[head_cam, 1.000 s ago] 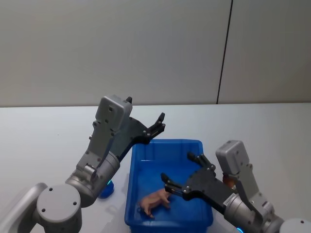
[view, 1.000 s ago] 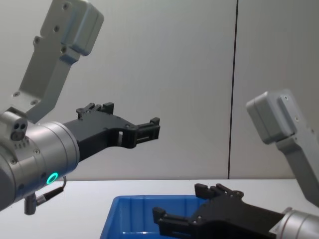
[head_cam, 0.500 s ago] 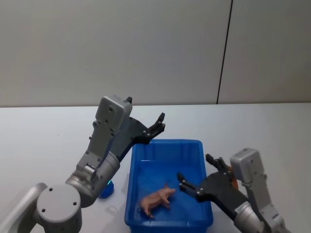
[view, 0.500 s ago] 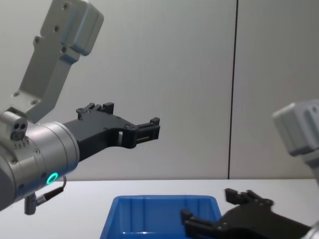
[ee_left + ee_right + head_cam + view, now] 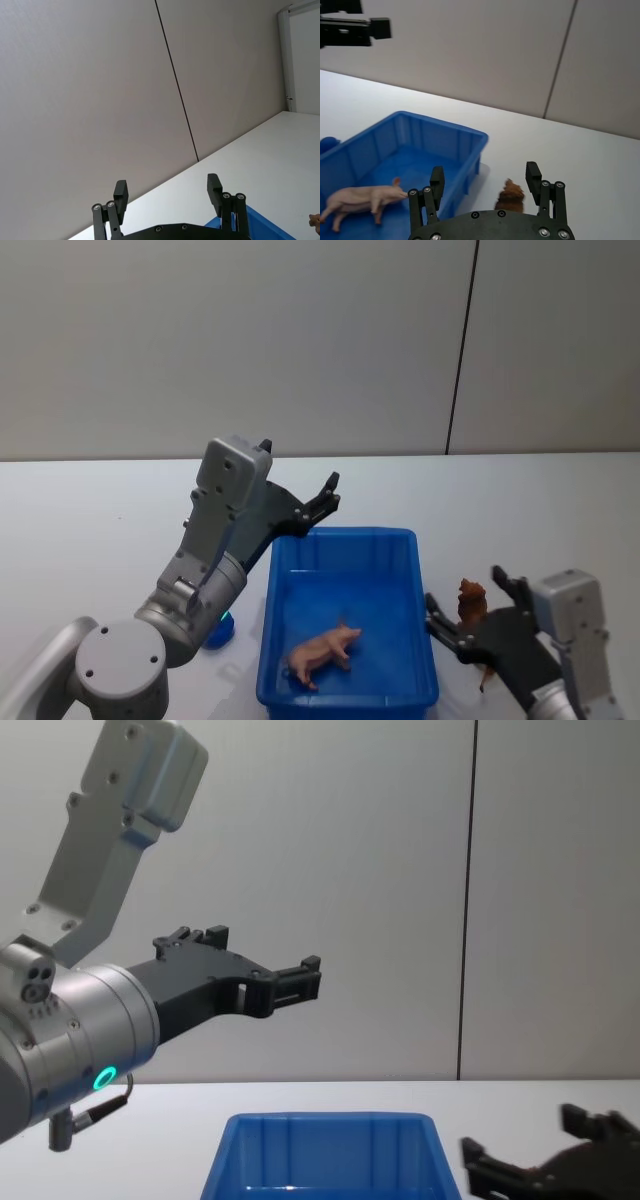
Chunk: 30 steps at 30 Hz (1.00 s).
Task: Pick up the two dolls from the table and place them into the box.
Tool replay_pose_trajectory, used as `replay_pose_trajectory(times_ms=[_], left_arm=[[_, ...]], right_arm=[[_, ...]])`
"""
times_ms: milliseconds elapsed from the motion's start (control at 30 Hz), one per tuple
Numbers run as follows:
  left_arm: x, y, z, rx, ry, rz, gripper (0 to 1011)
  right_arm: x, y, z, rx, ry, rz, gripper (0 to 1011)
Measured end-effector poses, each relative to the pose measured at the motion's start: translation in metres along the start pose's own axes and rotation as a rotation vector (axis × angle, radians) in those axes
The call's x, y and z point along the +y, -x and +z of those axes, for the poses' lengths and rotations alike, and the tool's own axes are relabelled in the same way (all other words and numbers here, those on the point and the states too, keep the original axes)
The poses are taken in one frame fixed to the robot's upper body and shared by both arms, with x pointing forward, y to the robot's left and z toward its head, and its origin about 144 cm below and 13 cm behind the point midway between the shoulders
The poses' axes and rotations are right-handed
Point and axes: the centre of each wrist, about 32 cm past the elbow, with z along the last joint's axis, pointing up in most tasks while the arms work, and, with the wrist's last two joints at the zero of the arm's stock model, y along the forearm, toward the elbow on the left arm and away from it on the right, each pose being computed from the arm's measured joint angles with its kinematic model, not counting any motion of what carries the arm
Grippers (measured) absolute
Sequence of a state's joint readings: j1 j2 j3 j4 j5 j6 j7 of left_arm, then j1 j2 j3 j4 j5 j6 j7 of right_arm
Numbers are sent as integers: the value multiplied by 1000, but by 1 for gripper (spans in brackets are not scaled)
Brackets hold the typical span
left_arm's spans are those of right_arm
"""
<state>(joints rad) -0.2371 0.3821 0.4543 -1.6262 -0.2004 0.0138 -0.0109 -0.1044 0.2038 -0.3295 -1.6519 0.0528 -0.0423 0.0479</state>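
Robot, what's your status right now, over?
Left gripper open, raised beside box. Right gripper open, low by reddish-brown doll on table. Pink doll lying in box. No blocker seen.

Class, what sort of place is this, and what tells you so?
Probably a robot test lab: bare white table, plain grey wall panels, a blue bin holding a pink pig doll, the right gripper open by a brown doll, the left gripper raised.

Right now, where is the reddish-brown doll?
In the head view, the reddish-brown doll stands on the white table just right of the blue box, outside it, close in front of the open right gripper.
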Motion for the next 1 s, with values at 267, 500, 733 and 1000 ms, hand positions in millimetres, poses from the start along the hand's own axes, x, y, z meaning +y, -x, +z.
replay_pose_trajectory(times_ms=[267, 500, 733, 1000], left_arm=[[0, 0, 0, 0, 0, 0, 1001], [0, 0, 0, 0, 0, 0, 1001], [0, 0, 0, 0, 0, 0, 1001], [0, 0, 0, 0, 0, 0, 1001]], right_arm=[[-18, -3, -5, 8, 46, -110, 1001], [-25, -5, -11, 22, 93, -167, 1001], [-27, -5, -19, 41, 130, -180, 1001], [-21, -5, -28, 60, 148, -156, 1001]])
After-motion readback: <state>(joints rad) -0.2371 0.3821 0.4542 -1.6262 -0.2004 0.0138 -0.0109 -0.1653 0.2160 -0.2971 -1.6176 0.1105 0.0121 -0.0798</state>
